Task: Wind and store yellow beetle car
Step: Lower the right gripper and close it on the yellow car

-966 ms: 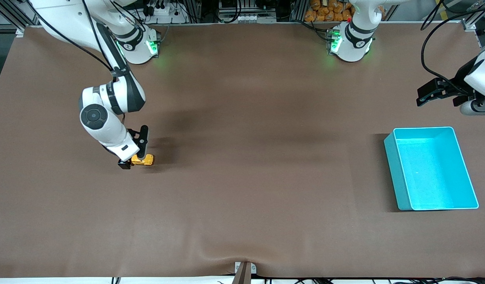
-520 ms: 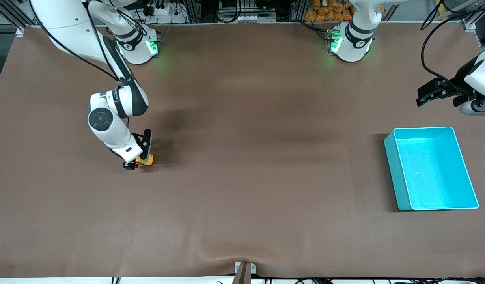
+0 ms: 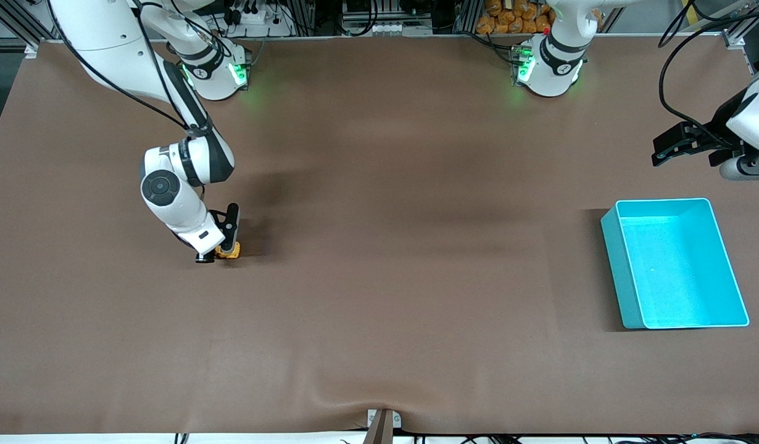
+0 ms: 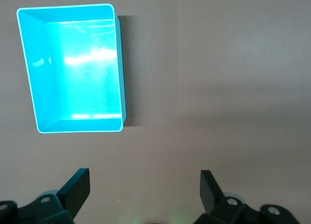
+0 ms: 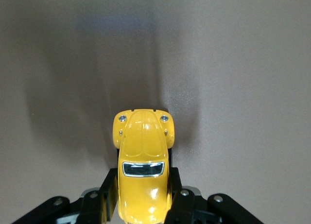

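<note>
Two fingers of right gripper (image 5: 143, 207) clamping yellow beetle car (image 5: 142, 158) flanks on worktop (image 3: 379, 277); I'm judging it light, rigid, slick. Left gripper (image 4: 145, 187) waiting wide open, empty, turquoise bin (image 4: 73, 68) at its 11 o'clock.

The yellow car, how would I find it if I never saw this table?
Start at the brown table and go to the right arm's end, away from the turquoise bin. There the right gripper is shut on the yellow beetle car. It is the only tiny, round-backed yellow thing on the table.

Brown table (image 3: 392, 296) — metal framing (image 3: 367, 15), cables along top edge
</note>
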### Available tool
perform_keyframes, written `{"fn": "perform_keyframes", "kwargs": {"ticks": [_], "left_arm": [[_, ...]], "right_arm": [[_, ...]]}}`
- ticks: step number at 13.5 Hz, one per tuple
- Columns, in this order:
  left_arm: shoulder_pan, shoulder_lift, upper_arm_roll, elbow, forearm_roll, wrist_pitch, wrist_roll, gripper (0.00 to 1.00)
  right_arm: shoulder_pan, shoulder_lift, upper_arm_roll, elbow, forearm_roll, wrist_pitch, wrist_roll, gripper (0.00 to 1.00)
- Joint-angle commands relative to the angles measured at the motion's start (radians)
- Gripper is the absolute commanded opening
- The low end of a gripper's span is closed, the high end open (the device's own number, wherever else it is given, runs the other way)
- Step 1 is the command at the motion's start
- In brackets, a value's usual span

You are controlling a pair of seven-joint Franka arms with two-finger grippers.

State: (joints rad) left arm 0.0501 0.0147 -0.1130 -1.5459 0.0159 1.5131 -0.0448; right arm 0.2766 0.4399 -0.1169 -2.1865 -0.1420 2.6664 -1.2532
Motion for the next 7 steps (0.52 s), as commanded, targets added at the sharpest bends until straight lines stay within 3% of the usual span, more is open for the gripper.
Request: {"fn": "perform_keyframes", "kwargs": {"ticks": [1, 7], "left_arm": [[0.005, 0.001, -0.005, 0.006, 0.002, 0.002, -0.013, 1.00], [0.007, 0.001, -0.005, 0.007, 0.002, 0.002, -0.013, 1.00]], "right_arm": [[-0.014, 0.010, 0.006, -0.004, -0.008, 0.015, 0.014, 0.06], [-0.085, 0.014, 0.006, -0.004, -0.010, -0.013, -0.006, 0.06]]}}
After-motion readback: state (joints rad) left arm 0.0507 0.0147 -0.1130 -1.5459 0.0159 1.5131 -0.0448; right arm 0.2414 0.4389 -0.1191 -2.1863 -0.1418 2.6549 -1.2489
